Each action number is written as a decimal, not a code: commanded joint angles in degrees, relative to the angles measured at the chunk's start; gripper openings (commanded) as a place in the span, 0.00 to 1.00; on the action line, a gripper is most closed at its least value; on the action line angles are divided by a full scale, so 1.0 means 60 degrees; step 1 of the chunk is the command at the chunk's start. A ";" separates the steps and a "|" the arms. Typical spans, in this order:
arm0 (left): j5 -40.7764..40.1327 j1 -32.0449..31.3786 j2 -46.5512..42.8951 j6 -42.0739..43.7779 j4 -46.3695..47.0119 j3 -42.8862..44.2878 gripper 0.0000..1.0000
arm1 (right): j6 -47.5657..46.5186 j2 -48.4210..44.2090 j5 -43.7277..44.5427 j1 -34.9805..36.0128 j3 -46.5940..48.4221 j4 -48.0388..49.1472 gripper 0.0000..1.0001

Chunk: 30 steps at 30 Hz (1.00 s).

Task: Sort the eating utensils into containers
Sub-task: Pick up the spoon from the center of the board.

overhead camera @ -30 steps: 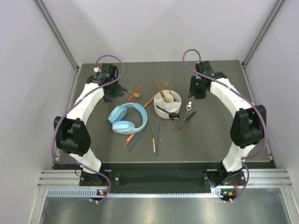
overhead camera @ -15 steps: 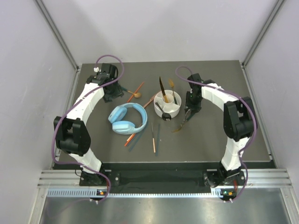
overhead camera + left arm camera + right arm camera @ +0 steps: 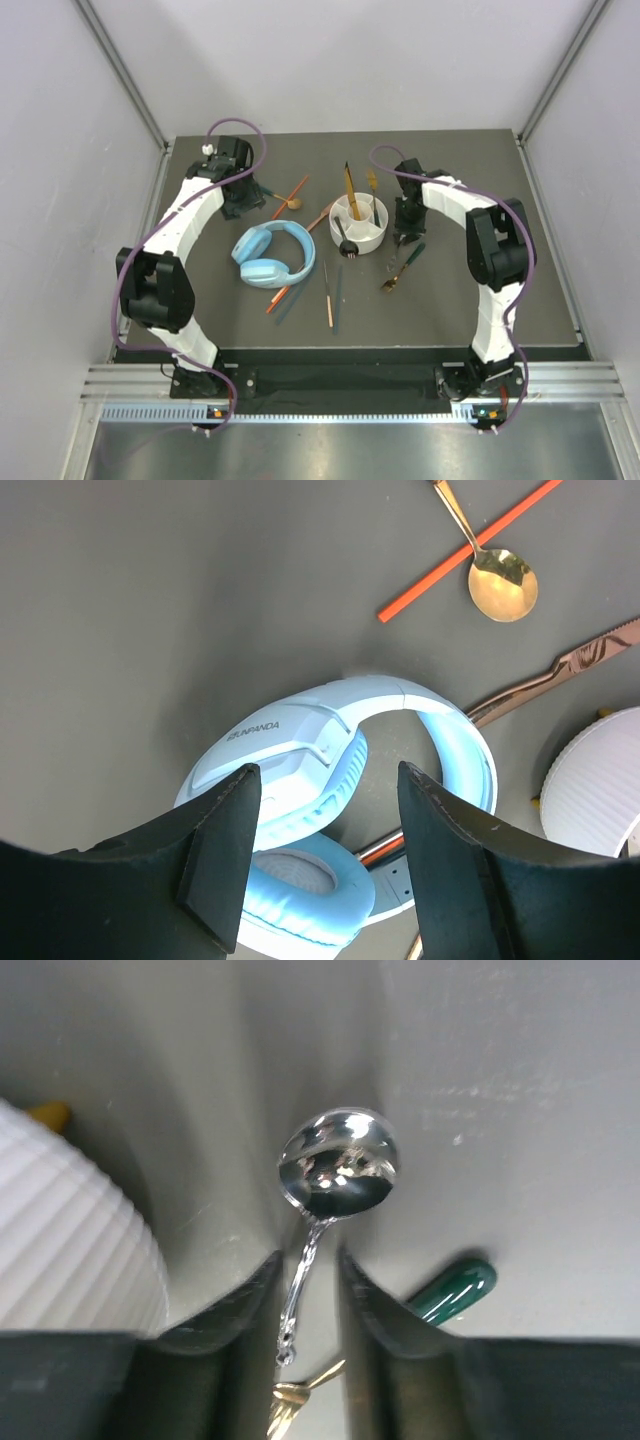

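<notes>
The silver spoon [image 3: 340, 1163] lies on the dark table just right of the white container [image 3: 374, 238], bowl away from the wrist. Its thin handle runs down between my right gripper's [image 3: 308, 1255] fingers, which stand narrowly apart, one on each side of it with a small gap. From above, the right gripper [image 3: 406, 232] covers the spoon. A gold fork [image 3: 392, 281] with a dark teal handle lies just below it. The container holds gold utensils and a black fork [image 3: 343, 240]. My left gripper [image 3: 328, 770] hangs open above the headphones [image 3: 330, 750].
Light blue headphones [image 3: 275, 255] lie left of the container. An orange chopstick [image 3: 292, 195] and a gold spoon [image 3: 293, 204] lie behind them, a bronze knife [image 3: 560, 670] between. More orange and teal chopsticks [image 3: 329, 296] lie toward the front.
My right arm has swung in from the back right and come down beside the container over the silver spoon, its jaws narrowing around the handle. The left arm has not moved.
</notes>
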 commanded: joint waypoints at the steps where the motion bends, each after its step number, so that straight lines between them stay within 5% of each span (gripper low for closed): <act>1: 0.0187 -0.0027 0.0024 0.0195 0.0289 0.0195 0.62 | -0.0039 0.0309 0.0802 0.0129 0.0490 -0.0348 0.23; 8: 0.0217 -0.0027 0.0010 0.0224 0.0333 0.0092 0.62 | -0.0068 0.0748 0.0936 0.0129 0.0666 -0.0803 0.00; 22: 0.0655 -0.0027 0.0127 0.0254 0.0625 -0.0054 0.63 | -0.0669 -0.1197 0.1433 0.0129 0.0416 0.0193 0.00; 30: 0.3582 -0.0143 0.1106 0.0575 0.0906 0.0015 0.63 | -0.0845 -0.2137 0.1303 0.0100 0.1250 0.0223 0.00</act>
